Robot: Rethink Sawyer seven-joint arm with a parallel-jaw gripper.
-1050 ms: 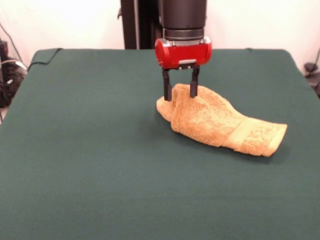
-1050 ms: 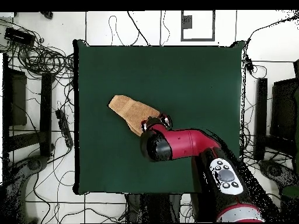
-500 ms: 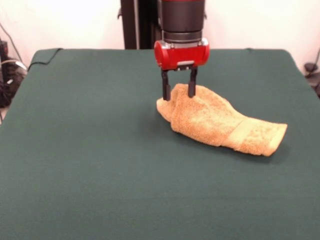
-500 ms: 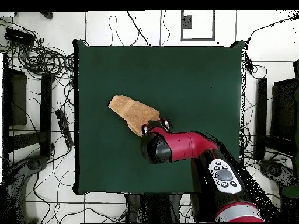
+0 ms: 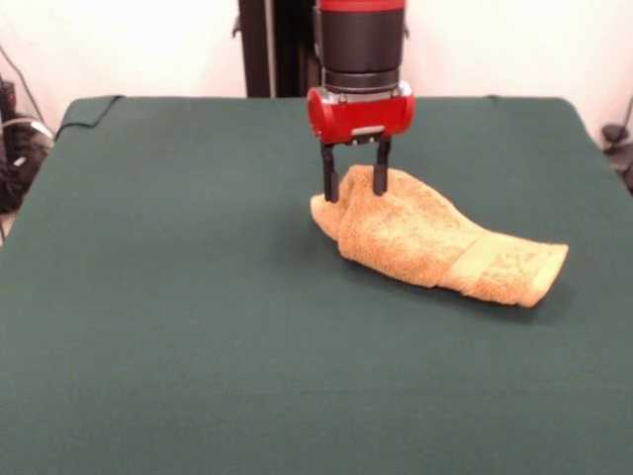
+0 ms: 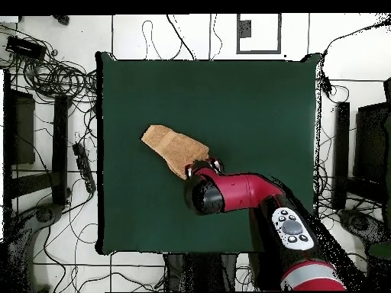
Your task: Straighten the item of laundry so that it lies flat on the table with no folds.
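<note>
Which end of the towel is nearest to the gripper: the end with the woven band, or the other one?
The other one: the plain bunched end of the towel sits under the open gripper.

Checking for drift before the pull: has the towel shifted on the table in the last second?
No. The towel lies at the same spot against the table's edges in both views.

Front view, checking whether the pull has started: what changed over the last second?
Very little. The red and black gripper shifted slightly, open, its fingers straddling the raised end of the golden-orange terry towel. The towel lies bunched as before, in the same place on the dark green cloth-covered table; nothing grasped or released.
</note>
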